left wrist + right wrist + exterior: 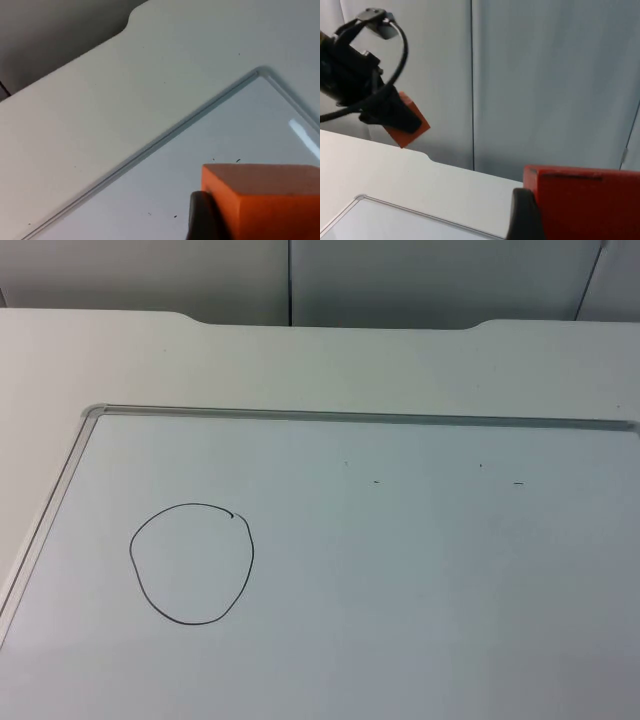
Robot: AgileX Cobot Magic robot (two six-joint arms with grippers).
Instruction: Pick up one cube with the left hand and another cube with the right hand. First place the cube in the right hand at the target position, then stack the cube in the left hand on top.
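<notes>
My left gripper (400,117) hangs in the air in front of the grey wall, shut on an orange cube (419,116). In the left wrist view that orange cube (270,200) sits against a black fingertip (202,217), well above the whiteboard's corner. A black fingertip (525,215) of my right gripper presses on the side of a red cube (590,205), which it holds up at about wall height. A hand-drawn black circle (191,563), the target, lies on the left part of the whiteboard with nothing inside it.
The whiteboard (400,590) lies flat on the white table (200,360), its metal frame (350,416) running along the back and left sides. A grey partition wall (300,280) closes off the table's far edge. A few small ink marks (519,483) dot the board.
</notes>
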